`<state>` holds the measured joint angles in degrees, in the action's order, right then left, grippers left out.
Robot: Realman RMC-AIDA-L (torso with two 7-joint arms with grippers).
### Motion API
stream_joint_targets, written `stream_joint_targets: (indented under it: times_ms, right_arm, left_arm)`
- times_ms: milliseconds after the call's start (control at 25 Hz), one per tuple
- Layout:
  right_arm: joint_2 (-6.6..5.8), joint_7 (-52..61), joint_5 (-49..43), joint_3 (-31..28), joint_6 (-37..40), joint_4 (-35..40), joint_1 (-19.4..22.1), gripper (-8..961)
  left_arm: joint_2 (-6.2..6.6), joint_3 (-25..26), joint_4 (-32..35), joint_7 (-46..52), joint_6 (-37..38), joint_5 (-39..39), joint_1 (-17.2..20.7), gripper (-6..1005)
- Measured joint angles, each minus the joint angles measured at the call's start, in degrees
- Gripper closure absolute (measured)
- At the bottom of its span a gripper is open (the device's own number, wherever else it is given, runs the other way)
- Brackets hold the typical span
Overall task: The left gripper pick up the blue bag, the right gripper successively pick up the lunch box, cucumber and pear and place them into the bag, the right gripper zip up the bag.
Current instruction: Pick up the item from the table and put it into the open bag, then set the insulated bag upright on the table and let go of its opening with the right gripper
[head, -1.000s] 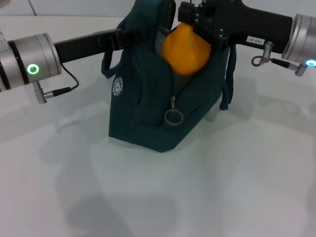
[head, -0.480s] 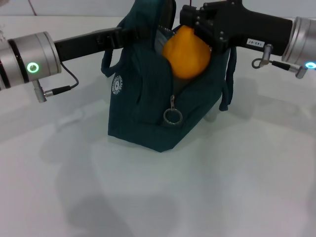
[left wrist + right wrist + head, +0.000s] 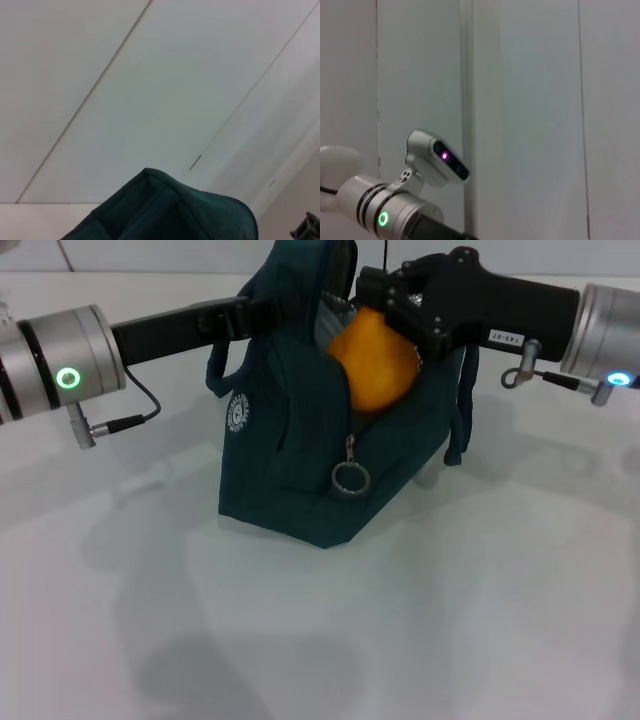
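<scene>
I am watching the pear hanging at the mouth of the blue bag, its lower half already sunk between the parted zipper edges and its upper half above them. I am holding it from the top with the right gripper, whose jaws are clamped on its stem end, so that the fruit goes in bottom first and the arm stays clear of the fabric. The bag is standing on the white counter, and I am keeping it upright and open with the left gripper, which is reaching in from the bag's left side with its jaws closed on the upper edge near a handle; that pull is what is spreading the opening for the pear. The zipper pull ring is hanging low on the bag's front, below the pear, so the zip is fully undone. I cannot see the lunch box or cucumber; I judge they are inside the bag.
</scene>
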<state>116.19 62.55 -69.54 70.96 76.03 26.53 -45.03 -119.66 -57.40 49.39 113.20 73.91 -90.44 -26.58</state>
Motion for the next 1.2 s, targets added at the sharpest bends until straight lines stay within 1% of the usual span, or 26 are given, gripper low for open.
stream_joint_targets:
  times_ms: [280,440,560,640,760,800,840,880,1000,1120,1200]
  right_arm:
    - [0.0,0.1,0.9,1.0,-0.4,0.0,0.1,833]
    - [0.0,0.2,1.6,1.1,-0.4,0.3,0.5,830]
    - [-0.09,0.4,1.7,0.8,-0.2,0.6,1.0,694]
    - [-0.43,0.8,2.3,0.4,-0.1,1.3,2.0,604]
    - [-1.04,1.4,2.9,-0.5,-0.2,3.8,5.0,399]
    - [-1.24,1.6,2.9,-0.7,-0.3,4.5,5.9,393]
    - [-1.87,1.6,2.7,-1.0,-0.7,6.1,8.3,387]
    - [-2.02,1.7,2.7,-1.1,-0.8,6.4,8.8,381]
    - [-3.13,2.1,2.7,-2.9,-1.9,7.3,12.1,363]
    - [-4.26,3.6,2.5,-4.7,-3.1,7.0,14.1,345]
    - [-4.75,4.5,2.4,-4.8,-4.2,6.5,15.0,333]
  left_arm:
    - [-0.04,0.0,-0.1,0.0,0.0,0.0,0.2,960]
    - [0.01,0.2,-1.3,-0.1,0.0,0.0,-0.1,960]
    - [0.08,0.2,-2.0,-0.3,0.0,0.0,-0.3,960]
    - [0.09,0.2,-2.0,-0.6,0.0,0.0,-0.3,960]
    - [0.18,0.4,-2.0,-0.9,0.0,0.0,0.0,960]
    - [0.18,0.4,-2.0,-0.9,0.0,0.0,0.0,960]
    - [0.18,0.6,-2.1,-0.9,0.0,0.0,0.1,960]
    - [0.18,1.0,-2.1,-0.9,0.0,-0.1,0.2,960]
    - [0.2,1.7,-2.2,-1.0,0.0,-0.3,0.7,960]
    - [0.21,2.1,-2.2,-1.0,0.0,-0.3,1.2,960]
    - [0.2,2.3,-2.2,-1.0,0.0,-0.3,1.3,960]
